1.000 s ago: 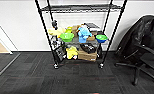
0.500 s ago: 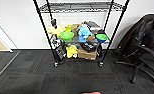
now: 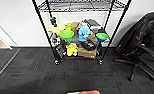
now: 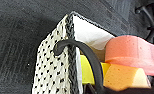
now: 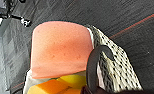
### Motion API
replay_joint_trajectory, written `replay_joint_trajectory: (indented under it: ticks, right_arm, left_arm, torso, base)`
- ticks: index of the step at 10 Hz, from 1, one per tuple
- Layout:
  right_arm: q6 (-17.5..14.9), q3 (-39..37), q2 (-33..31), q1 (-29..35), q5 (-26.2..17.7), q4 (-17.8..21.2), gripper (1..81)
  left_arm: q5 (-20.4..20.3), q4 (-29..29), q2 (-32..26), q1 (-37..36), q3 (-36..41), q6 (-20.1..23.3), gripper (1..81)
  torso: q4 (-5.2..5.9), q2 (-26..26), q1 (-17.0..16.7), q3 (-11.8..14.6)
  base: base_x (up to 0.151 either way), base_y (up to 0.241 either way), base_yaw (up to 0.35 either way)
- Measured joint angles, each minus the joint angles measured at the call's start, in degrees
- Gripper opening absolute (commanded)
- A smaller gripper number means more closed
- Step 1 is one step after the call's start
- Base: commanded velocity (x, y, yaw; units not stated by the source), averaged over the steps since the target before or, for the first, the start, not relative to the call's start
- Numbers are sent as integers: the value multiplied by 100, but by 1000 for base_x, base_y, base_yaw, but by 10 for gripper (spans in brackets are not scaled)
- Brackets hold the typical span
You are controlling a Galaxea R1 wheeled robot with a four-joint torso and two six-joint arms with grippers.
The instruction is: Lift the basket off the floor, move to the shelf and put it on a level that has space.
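Shelf: black-posted wire rack on casters, against a white wall on the dark grey striped carpet floor. Lower tier crowded: green bowls, blue cloth, yellow items, brown cardboard box.
Office chair: black, just right of the rack.
Basket: cream woven weave with dark flecks, braided rim, white liner; held above the carpet; contains salmon, yellow and orange sponges.
Left tool: curved black finger hooked over the rim; gripper closed on it.
Right tool: likewise.
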Motion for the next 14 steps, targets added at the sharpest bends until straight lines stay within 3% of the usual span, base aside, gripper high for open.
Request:
replay_joint_trajectory:
  ticks: [2,10,14]
  right_arm:
    - [2,1,-15,-38,-40,-98,10]
    - [13,32,-48,-160,-154,-174,10]
    - [24,345,-91,17,-201,-233,10]
  left_arm:
    - [16,-2,-11,6,33,0,10]
    - [62,-13,-26,67,77,-2,10]
    - [7,-26,-405,22,549,-10,10]
  torso:
    - [0,304,-193,162]
    - [0,1828,-1191,1659]
    - [0,2494,-1628,1804]
  base:
    - [0,0,0]
    - [0,0,0]
    - [0,0,0]
